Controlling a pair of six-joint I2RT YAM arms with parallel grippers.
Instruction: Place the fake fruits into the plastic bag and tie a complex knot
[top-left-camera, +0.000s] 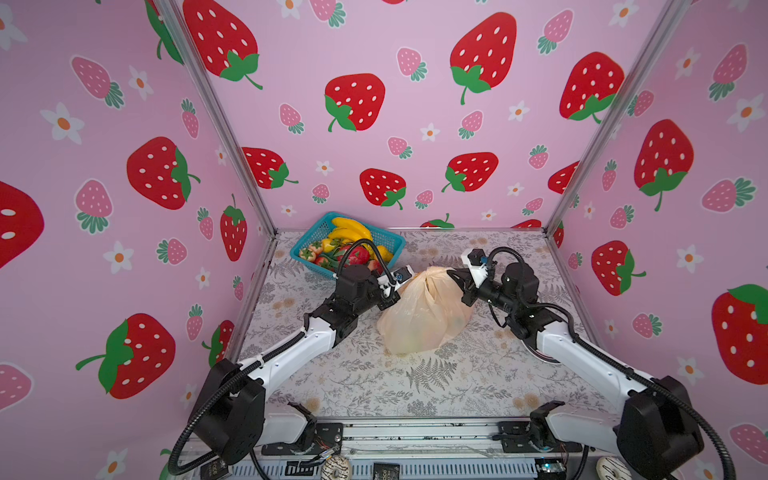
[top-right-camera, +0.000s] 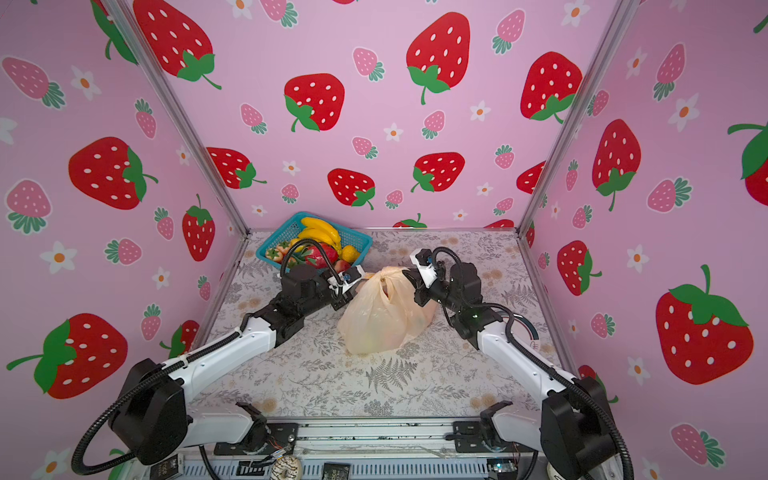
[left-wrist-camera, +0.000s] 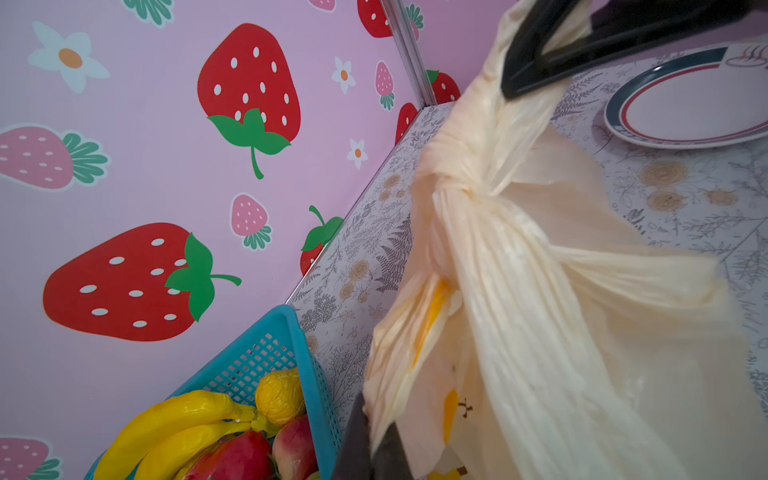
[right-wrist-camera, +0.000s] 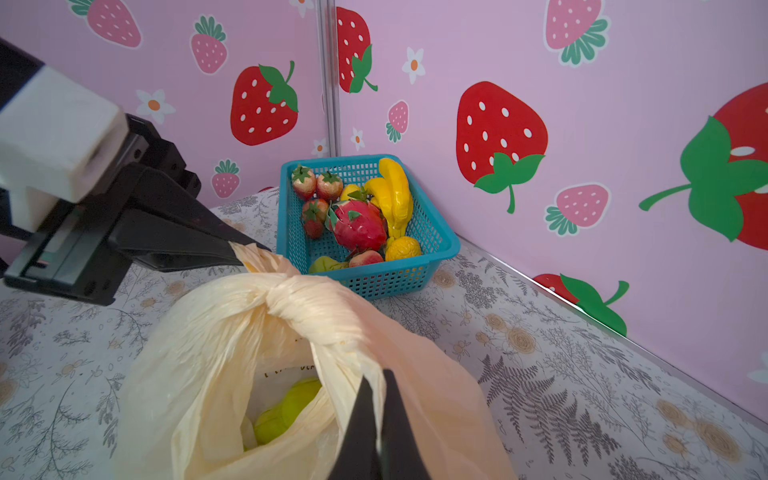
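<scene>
Left gripper (right-wrist-camera: 239, 254): jaws are pinching tight on one handle end of the plastic bag (top-left-camera: 424, 320), on the basket side of the knot (right-wrist-camera: 291, 296).
Right gripper (left-wrist-camera: 509, 85): jaws are clamping closed on the opposite handle end.
Knot: is sitting bunched at the bag's top, between the two grippers.
Plastic bag: is resting mid-table on the floral table (top-left-camera: 415, 382), gaping slightly below the knot.
Fake fruits (right-wrist-camera: 361, 216): bananas, strawberries and a dragon fruit are lying in the teal basket (right-wrist-camera: 451, 249) at the back-left corner; a green fruit (right-wrist-camera: 286, 409) is showing inside the bag.
Plate (left-wrist-camera: 685, 104): is lying on the table near the right arm.
</scene>
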